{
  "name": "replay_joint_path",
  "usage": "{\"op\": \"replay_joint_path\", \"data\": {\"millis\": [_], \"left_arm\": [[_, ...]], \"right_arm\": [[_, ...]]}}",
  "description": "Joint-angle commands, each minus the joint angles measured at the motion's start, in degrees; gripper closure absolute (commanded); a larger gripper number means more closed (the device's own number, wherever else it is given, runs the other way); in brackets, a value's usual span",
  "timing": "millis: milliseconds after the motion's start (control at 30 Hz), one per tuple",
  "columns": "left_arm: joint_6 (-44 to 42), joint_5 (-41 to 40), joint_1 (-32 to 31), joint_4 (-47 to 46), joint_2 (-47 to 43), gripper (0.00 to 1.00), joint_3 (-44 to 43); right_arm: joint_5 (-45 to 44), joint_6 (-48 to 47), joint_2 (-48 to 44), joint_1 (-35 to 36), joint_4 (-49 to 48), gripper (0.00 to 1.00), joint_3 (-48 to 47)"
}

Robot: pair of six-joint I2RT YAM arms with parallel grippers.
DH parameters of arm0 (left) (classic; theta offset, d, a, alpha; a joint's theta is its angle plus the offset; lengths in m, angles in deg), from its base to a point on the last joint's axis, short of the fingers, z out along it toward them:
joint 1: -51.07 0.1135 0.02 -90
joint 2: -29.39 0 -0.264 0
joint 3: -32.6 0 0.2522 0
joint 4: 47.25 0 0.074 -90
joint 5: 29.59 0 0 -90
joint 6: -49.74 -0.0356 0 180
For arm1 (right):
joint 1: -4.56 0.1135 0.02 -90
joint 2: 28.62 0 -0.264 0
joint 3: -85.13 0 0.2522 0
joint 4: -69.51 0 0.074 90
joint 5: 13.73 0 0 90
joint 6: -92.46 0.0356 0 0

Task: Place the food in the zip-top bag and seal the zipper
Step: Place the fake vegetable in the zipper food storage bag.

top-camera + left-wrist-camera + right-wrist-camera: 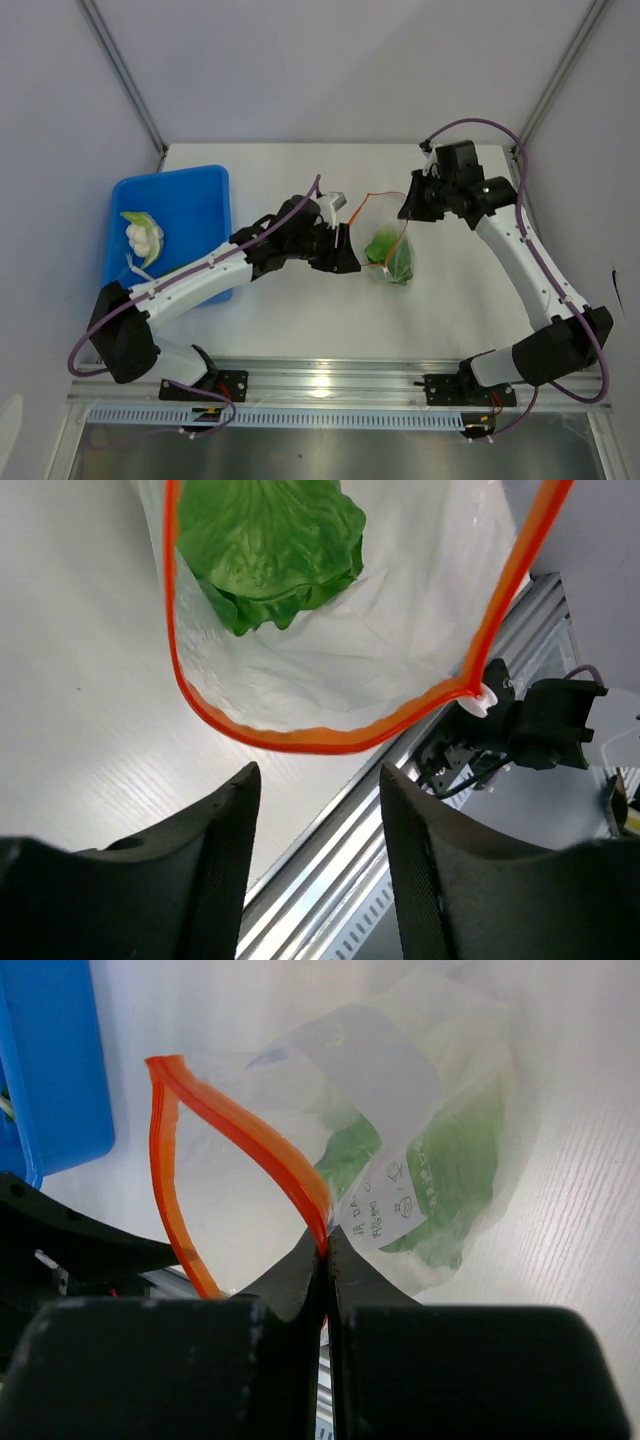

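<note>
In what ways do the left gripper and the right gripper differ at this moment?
The left gripper is open, its fingers apart with nothing between them; the right gripper is shut on the zipper. The left gripper faces the open mouth of the zip-top bag without touching it; the right gripper holds its rim. Both have black fingers.

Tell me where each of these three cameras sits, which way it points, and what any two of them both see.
Top external: above and behind the arms, looking down at the table; both arms show, with the left gripper and right gripper at the zip-top bag.
Left wrist: on the left arm, facing past its open fingers into the bag mouth at green food.
Right wrist: on the right arm, facing along its shut fingers pinching the zipper.
Shared: all three show the bag's orange zipper.
</note>
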Motion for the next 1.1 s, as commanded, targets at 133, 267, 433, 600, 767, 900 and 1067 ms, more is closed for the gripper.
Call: {"op": "replay_joint_path", "data": {"millis": [133,267,433,600,767,900,1067], "left_arm": [[-0.85,-15.41,0.47,5.41,-12.08,0.33,-3.80],[-0.23,-24.04,4.06,11.84,-16.76,0.12,-5.21],[2.04,-35.68,11.70,19.14,-19.75,0.06,-4.68],[5.47,-49.08,17.84,22.49,-22.04,0.00,-2.58],[6.62,-54.89,26.91,21.26,-22.22,0.00,-0.99],[11.53,-56.82,34.12,22.75,-20.90,0.00,0.33],[12.35,-61.92,39.49,17.77,-18.71,0.01,3.84]], "right_arm": [[-3.05,-0.75,2.59,3.30,0.40,1.00,-5.49],[-3.68,-0.66,3.29,5.14,0.06,1.00,-4.53],[-3.59,-0.22,3.38,6.73,-1.26,1.00,-3.30],[-1.75,0.13,4.26,8.13,-2.58,1.00,-3.38],[-1.05,-0.40,5.32,9.98,-3.19,1.00,-1.37],[3.08,0.22,5.49,10.16,-6.27,1.00,1.62],[5.64,0.57,6.63,10.77,-6.98,1.00,1.63]]}}
